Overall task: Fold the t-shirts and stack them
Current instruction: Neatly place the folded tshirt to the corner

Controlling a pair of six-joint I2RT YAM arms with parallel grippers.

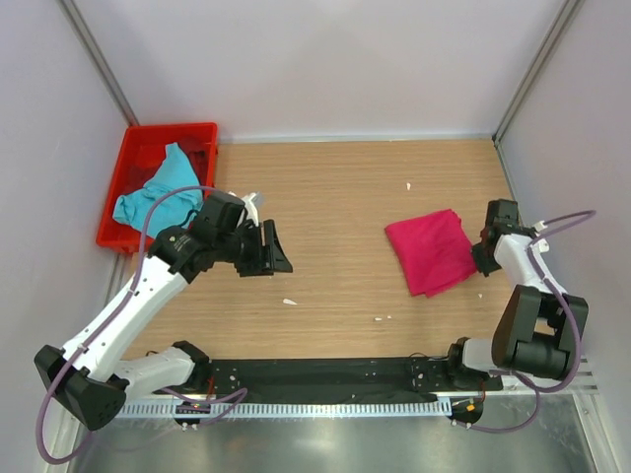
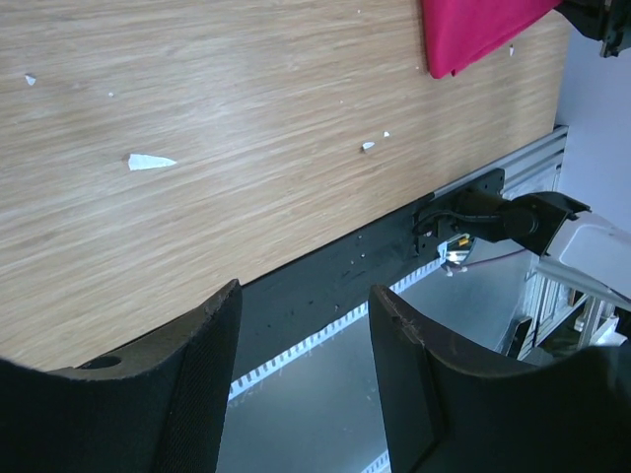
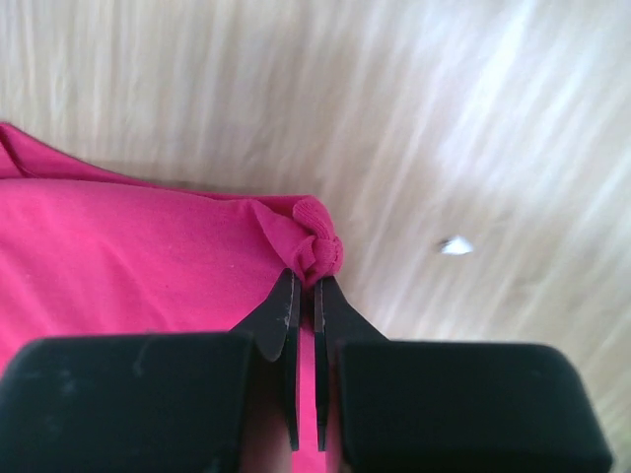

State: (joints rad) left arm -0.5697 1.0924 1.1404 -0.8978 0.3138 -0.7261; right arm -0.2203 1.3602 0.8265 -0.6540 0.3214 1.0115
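Jaws of the right gripper are pinching the magenta-pink cloth t-shirt's bunched corner; the left gripper is hovering, spread, above the wooden table.

A red crate stands on the wooden table, far left.

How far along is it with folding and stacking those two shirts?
About halfway. The pink shirt lies folded on the table, its edge pinched in the right gripper. The turquoise shirt sits crumpled in the red crate, not yet folded; the left gripper hangs open and empty. Nothing is stacked yet.
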